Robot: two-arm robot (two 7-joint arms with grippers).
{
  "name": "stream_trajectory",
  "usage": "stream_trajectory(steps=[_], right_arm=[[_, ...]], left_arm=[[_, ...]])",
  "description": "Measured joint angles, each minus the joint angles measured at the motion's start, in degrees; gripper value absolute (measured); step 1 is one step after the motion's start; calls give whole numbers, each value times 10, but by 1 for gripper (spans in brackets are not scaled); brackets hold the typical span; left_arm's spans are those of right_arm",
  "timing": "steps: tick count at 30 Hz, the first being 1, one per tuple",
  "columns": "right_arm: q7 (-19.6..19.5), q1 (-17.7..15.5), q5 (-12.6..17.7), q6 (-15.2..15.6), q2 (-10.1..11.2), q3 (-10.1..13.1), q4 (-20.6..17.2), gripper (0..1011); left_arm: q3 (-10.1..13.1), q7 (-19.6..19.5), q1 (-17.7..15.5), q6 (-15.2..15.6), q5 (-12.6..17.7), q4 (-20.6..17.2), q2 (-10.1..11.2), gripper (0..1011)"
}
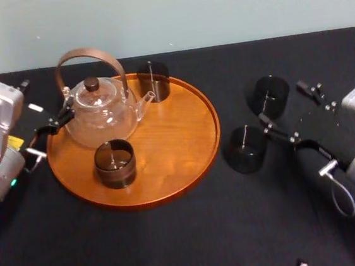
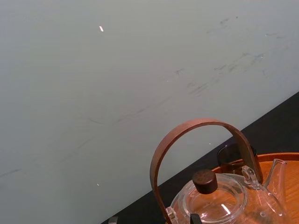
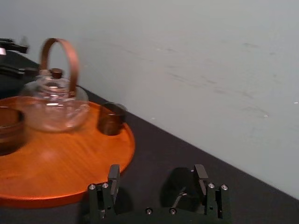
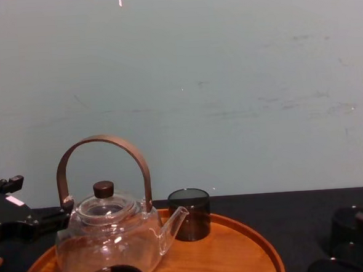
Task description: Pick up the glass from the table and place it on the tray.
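- The glass point(image 1: 270, 96) to be moved is dark and stands upright on the black worktop point(image 1: 175, 235), out on the robot's right and well apart from the tray point(image 1: 183, 129). Its long axis is vertical and its mouth is up.
- The right tool point(image 3: 157, 169) is level with it, its two fingers spread wide. In the right wrist view the glass sits in the gap between them, nearer one finger than the other. Neither finger looks pressed against it, so I judge nothing is gripped yet.
- The relation that matters is that the glass lies straight ahead of the right tool, inside its open span, and the tray lies beyond it toward the robot's left. The right arm is much the nearer one. The next move probably calls for closing on the wall, then a lift and a carry leftward over the rim.
- A second glass point(image 1: 246, 148) stands just beside the tool's nearer finger, on the tray side. I think it could be nudged during the closing or the carry.
- On the tray are a clear teapot point(image 1: 102, 112), a rear glass point(image 1: 153, 79) and a front glass point(image 1: 114, 164). The bare wood is on its right half, the side facing the glass.
- The left tool point(image 1: 56, 130) is at the tray's left edge beside the teapot. Its fingers appear apart and hold nothing.
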Motion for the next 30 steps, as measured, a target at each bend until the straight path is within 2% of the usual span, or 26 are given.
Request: stream_trajectory(steps=[4,10,18,30], right_arm=[[-1,-31,-6,3,3,2,-27,1002],[14,-52,6,5,-3,6,-32,1002],[38,-53,25,14,-22,9,-10,1002],[71,-45,36,22,-47,15,21,1002]], left_arm=[[0,0,0,0,0,0,0,1001],[0,0,0,0,0,0,0,1001],[0,0,0,0,0,0,0,1001],[0,0,0,0,0,0,0,1001]])
